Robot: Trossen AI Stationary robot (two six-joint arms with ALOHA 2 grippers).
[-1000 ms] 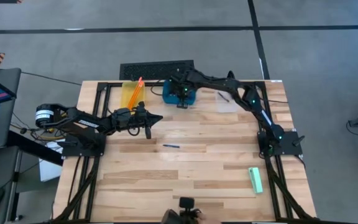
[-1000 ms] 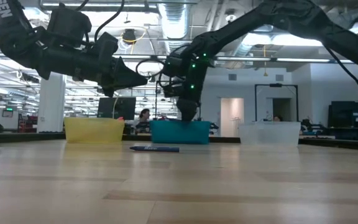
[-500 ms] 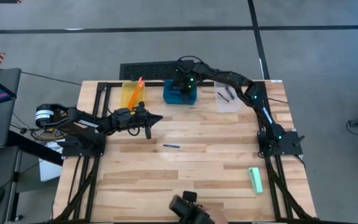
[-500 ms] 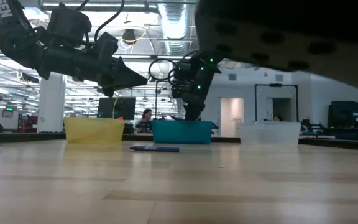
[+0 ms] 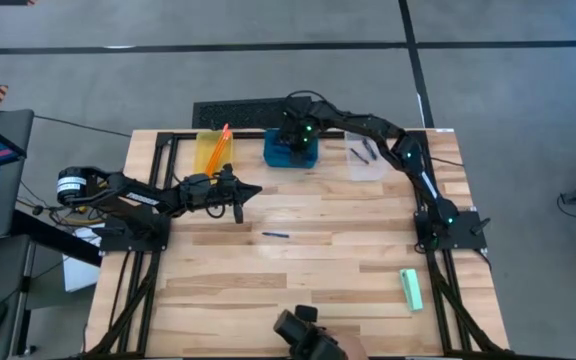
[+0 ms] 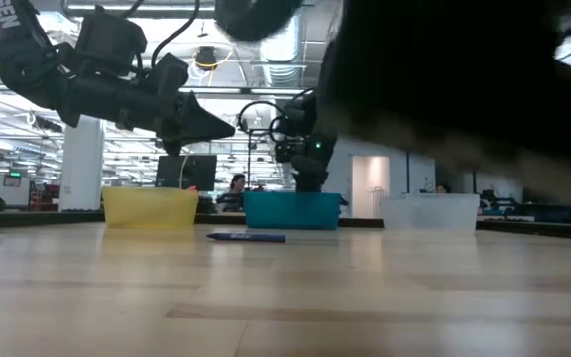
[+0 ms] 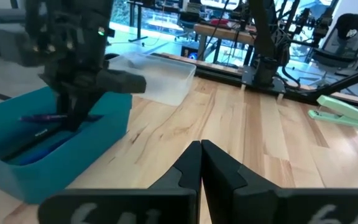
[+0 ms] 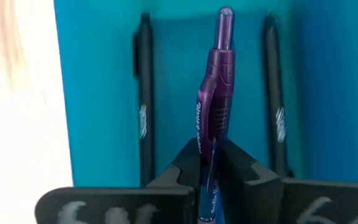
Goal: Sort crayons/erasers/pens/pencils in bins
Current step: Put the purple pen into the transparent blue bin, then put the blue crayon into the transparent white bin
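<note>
Three bins are lined up along the far edge of the wooden tabletop [image 5: 298,270]: yellow bin [image 5: 213,153], blue bin [image 5: 290,150], clear bin [image 5: 366,160]. A purple pen [image 8: 215,118] is gripped in the right gripper's [image 5: 294,133] jaws over the blue bin, between two dark pens [image 8: 144,118] inside. One pen [image 5: 275,234] is seen mid-tabletop, one stapler [image 5: 411,289] near the right edge. The left gripper [image 5: 246,193] hovers, jaws closed and empty.
</note>
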